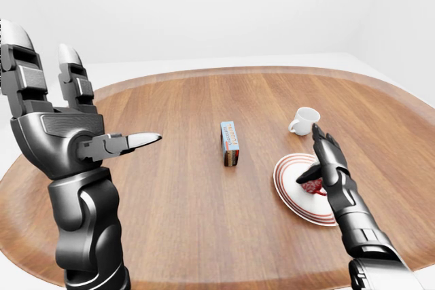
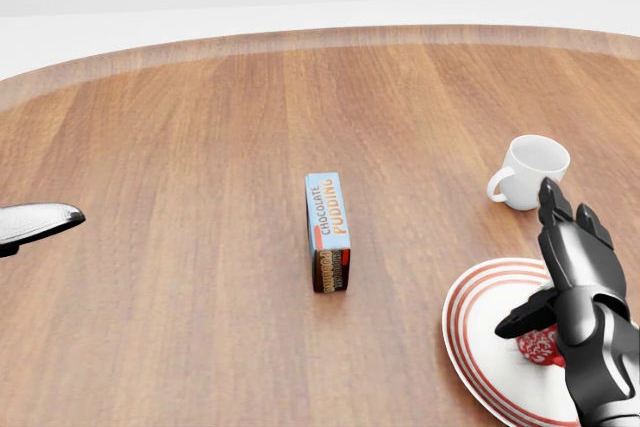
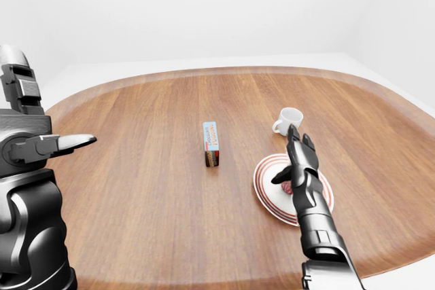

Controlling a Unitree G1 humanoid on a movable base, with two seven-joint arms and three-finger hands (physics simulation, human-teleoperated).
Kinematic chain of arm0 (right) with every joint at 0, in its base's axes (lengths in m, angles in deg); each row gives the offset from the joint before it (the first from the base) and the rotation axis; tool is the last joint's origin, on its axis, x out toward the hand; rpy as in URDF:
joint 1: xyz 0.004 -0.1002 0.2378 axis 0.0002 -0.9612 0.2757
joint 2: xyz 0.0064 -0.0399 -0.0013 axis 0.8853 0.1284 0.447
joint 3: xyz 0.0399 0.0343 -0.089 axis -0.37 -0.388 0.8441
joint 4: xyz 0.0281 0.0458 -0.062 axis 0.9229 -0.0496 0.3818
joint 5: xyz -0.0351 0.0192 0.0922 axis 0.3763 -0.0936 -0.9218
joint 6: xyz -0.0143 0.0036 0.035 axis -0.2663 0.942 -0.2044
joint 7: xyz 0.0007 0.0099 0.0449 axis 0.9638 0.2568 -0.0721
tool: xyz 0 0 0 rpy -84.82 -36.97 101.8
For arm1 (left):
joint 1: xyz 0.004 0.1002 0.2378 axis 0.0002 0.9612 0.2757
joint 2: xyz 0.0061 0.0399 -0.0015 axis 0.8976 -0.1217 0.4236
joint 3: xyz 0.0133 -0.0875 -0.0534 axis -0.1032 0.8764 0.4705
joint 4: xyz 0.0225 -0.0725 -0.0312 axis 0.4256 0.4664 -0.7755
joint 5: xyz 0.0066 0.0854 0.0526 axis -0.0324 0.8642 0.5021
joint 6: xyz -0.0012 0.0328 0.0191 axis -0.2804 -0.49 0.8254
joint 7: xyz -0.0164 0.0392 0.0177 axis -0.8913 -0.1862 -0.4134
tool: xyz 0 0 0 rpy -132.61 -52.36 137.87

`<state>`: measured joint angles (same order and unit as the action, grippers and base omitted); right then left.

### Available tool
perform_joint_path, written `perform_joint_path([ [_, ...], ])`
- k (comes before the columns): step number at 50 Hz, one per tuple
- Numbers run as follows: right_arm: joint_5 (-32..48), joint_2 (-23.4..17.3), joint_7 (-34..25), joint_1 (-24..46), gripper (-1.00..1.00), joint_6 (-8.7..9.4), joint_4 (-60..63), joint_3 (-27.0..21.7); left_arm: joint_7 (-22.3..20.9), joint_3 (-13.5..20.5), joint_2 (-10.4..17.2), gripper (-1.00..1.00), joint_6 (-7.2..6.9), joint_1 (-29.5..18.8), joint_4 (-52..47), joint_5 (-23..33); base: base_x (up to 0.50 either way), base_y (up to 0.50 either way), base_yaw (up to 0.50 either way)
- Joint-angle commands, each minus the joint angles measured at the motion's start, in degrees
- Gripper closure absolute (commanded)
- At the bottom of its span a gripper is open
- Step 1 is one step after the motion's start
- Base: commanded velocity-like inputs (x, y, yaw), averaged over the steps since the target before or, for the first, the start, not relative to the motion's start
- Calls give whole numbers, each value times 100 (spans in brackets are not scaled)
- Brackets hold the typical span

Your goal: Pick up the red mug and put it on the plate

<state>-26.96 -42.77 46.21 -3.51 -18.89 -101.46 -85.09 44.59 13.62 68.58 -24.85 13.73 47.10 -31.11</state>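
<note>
The red mug (image 2: 540, 345) shows only as a small red shape on the white, red-rimmed plate (image 2: 470, 317) at the lower right of the head view. My right hand (image 2: 550, 247) hides most of it. That hand stands over the plate with its fingers stretched out and its thumb spread, open. I cannot tell whether it touches the mug. My left hand (image 1: 95, 100) is raised at the left of the left-eye view, open and empty, far from the plate.
A white mug (image 2: 535, 169) stands upright just above the plate, close to my right fingertips. A chocolate pudding box (image 2: 328, 229) lies at the middle of the round wooden table (image 2: 200, 147). White floor lies beyond the table edge.
</note>
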Motion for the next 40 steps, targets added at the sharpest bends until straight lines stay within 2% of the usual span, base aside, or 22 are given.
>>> perform_joint_path([
  [1, 540, 159, -1009, -38, -100, 0, 1946, -105, -23, -22, -16, -100, 0, 25, 31, 29, 0, 0, 0],
  [7, 689, 250, -1468, 150, -100, 0, 2734, -195, -30, -4, -11, -100, 0, 18, 64, 28, 0, 0, 0],
  [9, 174, 415, -1455, 274, -100, 0, 2820, -364, -31, -2, -10, -100, 0, 22, 68, 31, 0, 0, 0],
  [12, -409, 454, -1446, 399, -100, 0, 2899, -348, -23, -3, -8, -100, 0, 26, 36, 23, 0, 0, 0],
  [14, -1171, 643, -1456, 489, -100, 0, 3077, -482, -14, 4, -5, -100, 0, 16, 20, 12, 0, 0, 0],
  [20, -2605, 719, -1298, 548, -100, 0, 3291, -510, -23, -3, -11, -100, 0, 32, 31, 23, 0, 0, 0],
  [29, -3900, 775, -930, 526, -100, 0, 3292, -539, -28, 32, 7, -100, 0, 36, 28, 9, 0, 0, 0],
  [40, -6088, 917, -261, 311, -100, 0, 3159, -755, -5, 64, 33, -100, 0, 5, 43, -25, 0, 0, 0],
])
